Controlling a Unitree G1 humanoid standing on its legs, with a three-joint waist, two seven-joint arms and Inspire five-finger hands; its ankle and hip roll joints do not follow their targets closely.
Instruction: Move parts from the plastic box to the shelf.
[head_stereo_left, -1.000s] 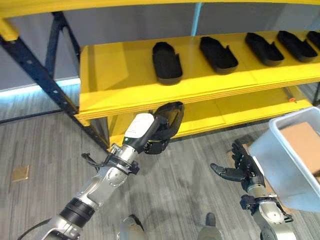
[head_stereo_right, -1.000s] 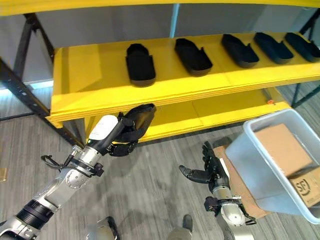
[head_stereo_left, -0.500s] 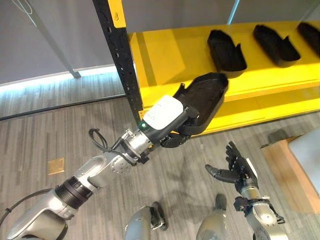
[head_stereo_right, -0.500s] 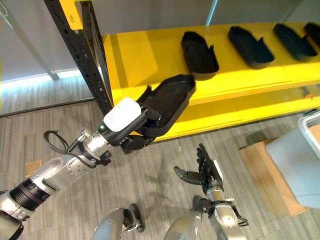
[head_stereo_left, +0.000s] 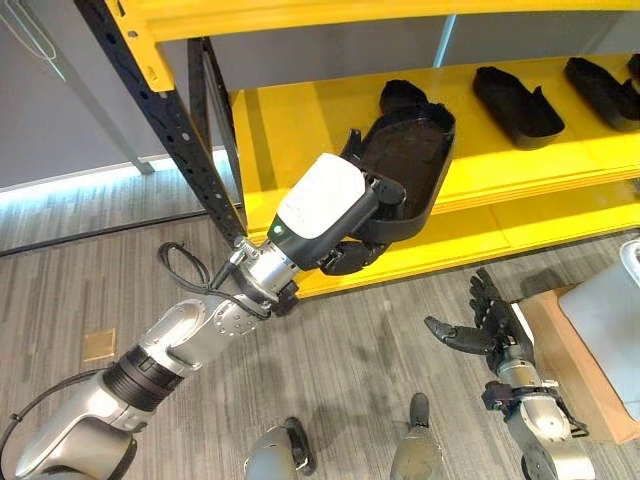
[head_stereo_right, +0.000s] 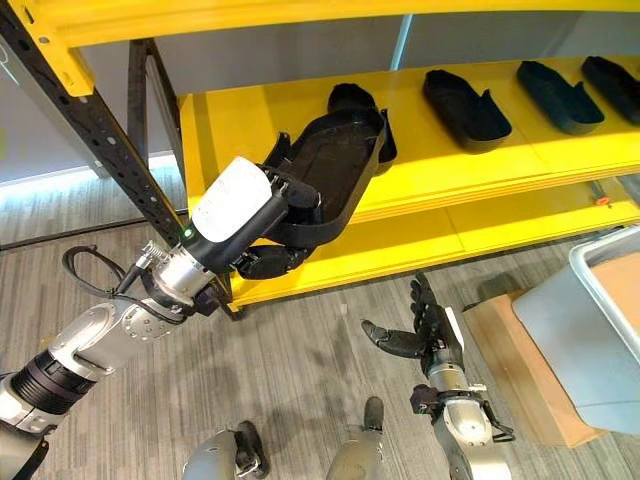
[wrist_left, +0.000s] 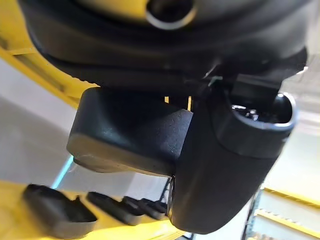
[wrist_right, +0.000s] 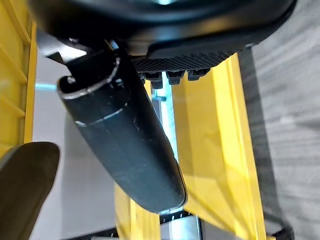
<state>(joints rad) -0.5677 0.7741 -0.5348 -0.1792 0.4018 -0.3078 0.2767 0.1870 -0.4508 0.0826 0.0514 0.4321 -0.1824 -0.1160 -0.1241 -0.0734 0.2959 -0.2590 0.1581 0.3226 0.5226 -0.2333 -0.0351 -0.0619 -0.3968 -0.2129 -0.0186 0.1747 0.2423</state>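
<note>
**Caller:** Start at your left hand. What did it have?

**Me:** My left hand (head_stereo_left: 345, 225) was curled round a black part (head_stereo_left: 405, 165), a long shallow tray-shaped piece. Fingers hooked over the rim, thumb sat under its near end. In the left wrist view the part (wrist_left: 131, 131) showed as a dark rounded block just past my thumb.

**Caller:** And where was that part sitting?

**Me:** It wasn't sitting at all. It was raised and tilted, open side showing, in front of the yellow shelf (head_stereo_left: 300, 125). Its far end overlapped the front of the middle board. I couldn't tell whether it touched the board.

**Caller:** Anything behind it?

**Me:** 1 placed part (head_stereo_right: 355, 100) peeked out just behind the one I held, resting on that same board. Further along toward my right lay 3 more parts, well spaced in a row.

**Caller:** Right hand?

**Me:** My right hand (head_stereo_right: 425, 335) hung low over the grey wood-look floor (head_stereo_left: 330, 370), fingers spread and relaxed, thumb out, holding nothing.

**Caller:** The box?

**Me:** The plastic box (head_stereo_right: 590, 330) was at my far right, pale grey, on a brown cardboard base (head_stereo_right: 505, 350), beside my right hand. A black upright (head_stereo_left: 160, 110) carried the shelf at my left.
</note>
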